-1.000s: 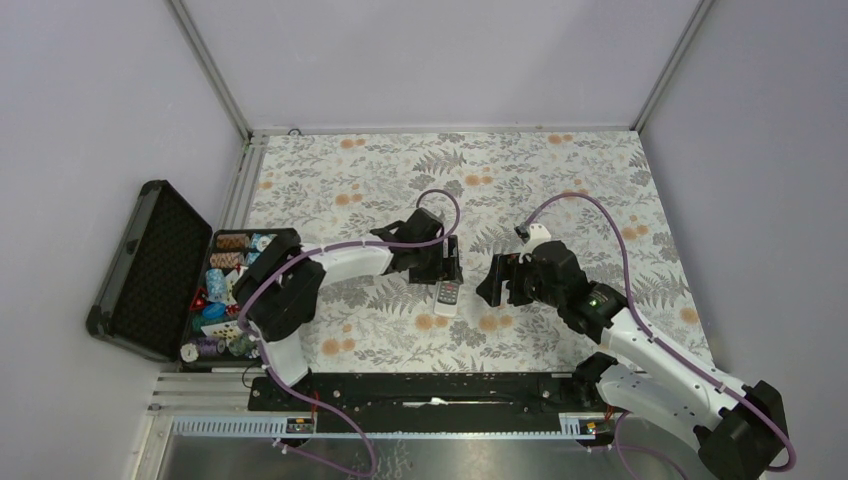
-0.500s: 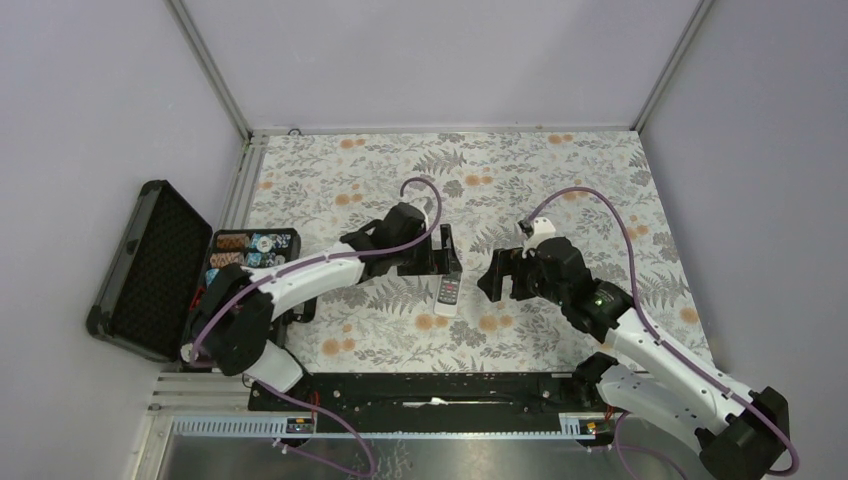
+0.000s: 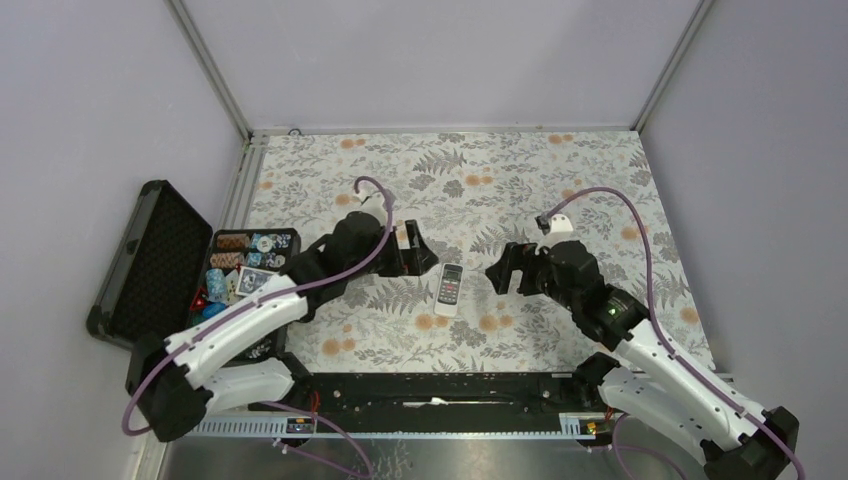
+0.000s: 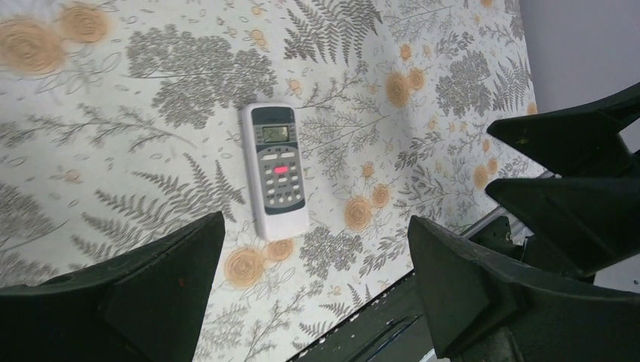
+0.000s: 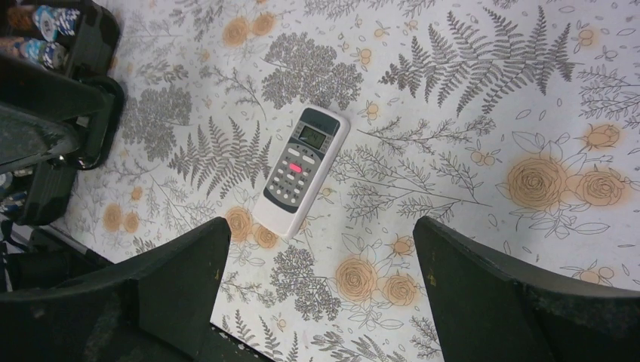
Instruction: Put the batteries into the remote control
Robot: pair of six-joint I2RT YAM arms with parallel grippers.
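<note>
White plastic first, from the top camera: remote control (image 3: 451,289), face up on the floral worktop (image 3: 560,170). Lies with its screen end away from the arm bases, between the two claws, touching neither. Left claw (image 3: 420,251) just left of the far end, spread open, holding nothing. Right claw (image 3: 499,272) just to the right, likewise spread and empty. At the worktop's left edge, an open black case (image 3: 140,265), lid flat, with rows of poker chips (image 3: 238,262) in the tray.

From the left wrist: remote control (image 4: 275,170) flat on the fern-and-rose print, grey screen at the upper end, a pink button among white keys below it. Sits beyond the mouth of the left claw (image 4: 315,226), clear of both dark fingers (image 4: 151,290). Fingers wide apart at the bottom of the view, nothing but worktop (image 4: 113,90) between them. At the right edge, two dark wedge tips of the right claw (image 4: 502,158), parted and well apart from the handset.

From the right wrist: remote control (image 5: 302,170) lying at a slant, screen end up and to the right. Rests past the open gap of the right claw (image 5: 321,226), untouched, with bare print between its fingers (image 5: 490,294). At upper left, dark parts of the left arm (image 5: 45,121), and behind them a corner of the black case (image 5: 102,38) with poker chips (image 5: 38,26) inside.
</note>
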